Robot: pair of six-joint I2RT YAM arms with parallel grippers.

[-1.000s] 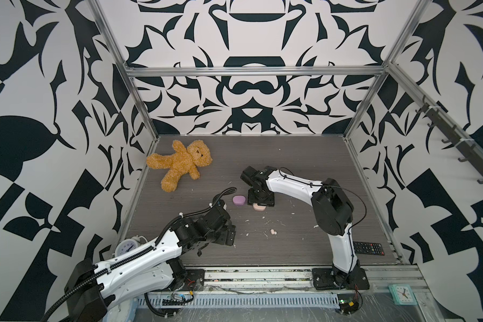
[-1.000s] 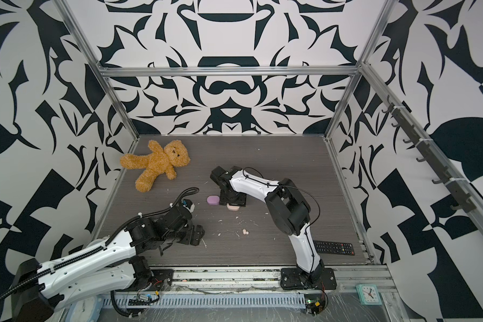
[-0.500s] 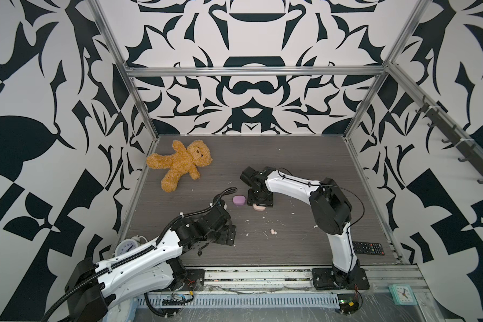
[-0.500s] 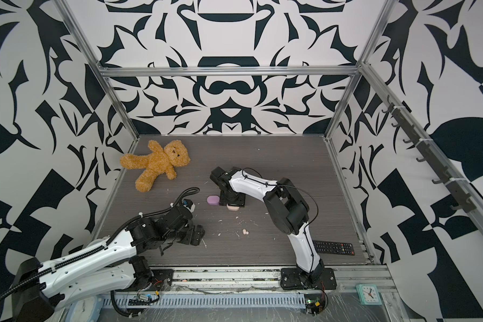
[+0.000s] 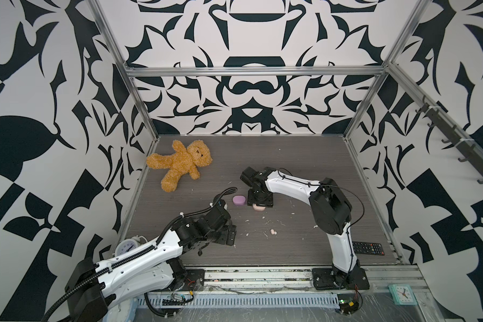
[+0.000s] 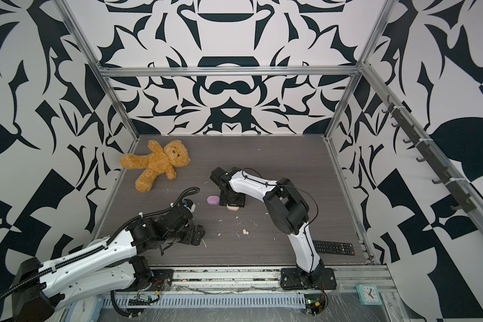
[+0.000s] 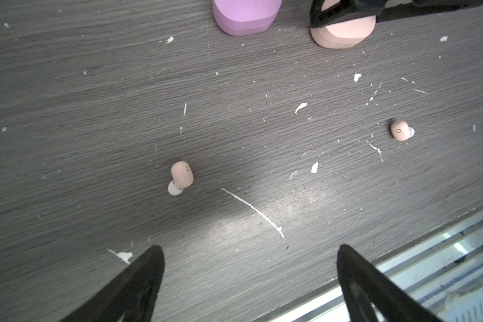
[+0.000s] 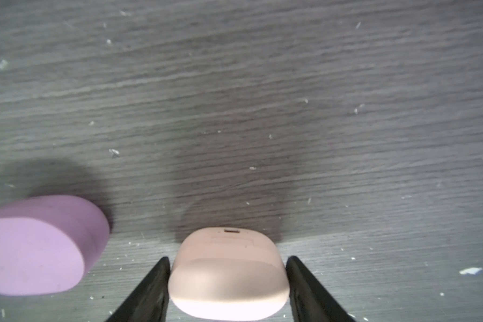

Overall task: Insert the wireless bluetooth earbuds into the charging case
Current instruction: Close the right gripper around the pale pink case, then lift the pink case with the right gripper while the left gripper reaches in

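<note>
A peach charging case (image 8: 226, 273) lies closed on the grey table, with my right gripper (image 8: 227, 259) shut on it, one finger against each side. In both top views the gripper (image 5: 260, 199) covers most of this case (image 5: 258, 207). A closed lilac case (image 5: 238, 200) lies just to its left, apart from it. Two peach earbuds (image 7: 181, 174) (image 7: 400, 131) lie loose on the table ahead of my left gripper (image 7: 250, 248). That gripper is open and empty, low near the front edge (image 5: 230, 237). One earbud (image 5: 273, 231) shows in both top views.
A teddy bear (image 5: 180, 164) lies at the back left. A black remote (image 5: 368, 248) sits at the front right. White scraps (image 7: 253, 207) litter the table. The metal front rail (image 7: 430, 251) runs close beside the left gripper. An alarm clock (image 5: 130, 245) stands by the left arm.
</note>
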